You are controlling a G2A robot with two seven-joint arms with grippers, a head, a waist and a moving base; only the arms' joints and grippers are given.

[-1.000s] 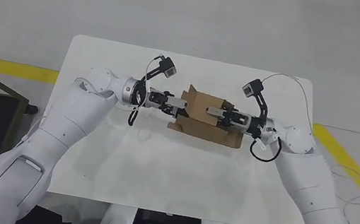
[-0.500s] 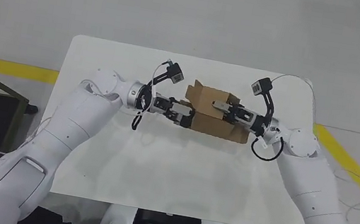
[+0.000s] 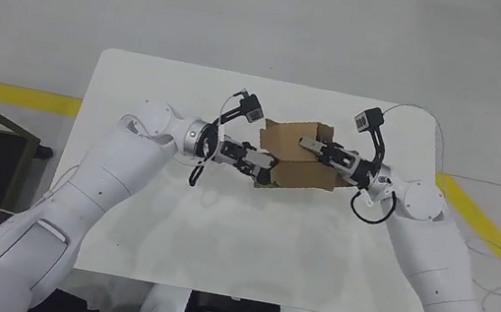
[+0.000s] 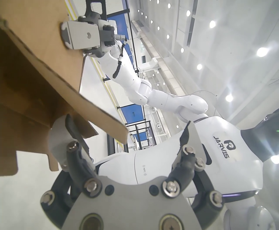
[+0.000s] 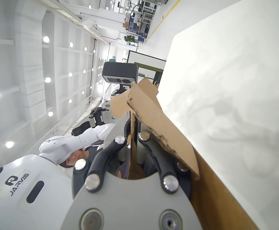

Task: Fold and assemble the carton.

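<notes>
You are gripping the half-formed carton (image 3: 288, 137) with the right jaws; the left jaws are gaping empty, with flaps awaiting folding.

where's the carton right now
In the top view, the carton is between the left gripper and right gripper, over the far middle of the white table.

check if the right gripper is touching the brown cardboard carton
Touching. The right wrist view shows the right gripper with its jaws shut on a wall of the brown cardboard carton, the cardboard pinched between them.
</notes>
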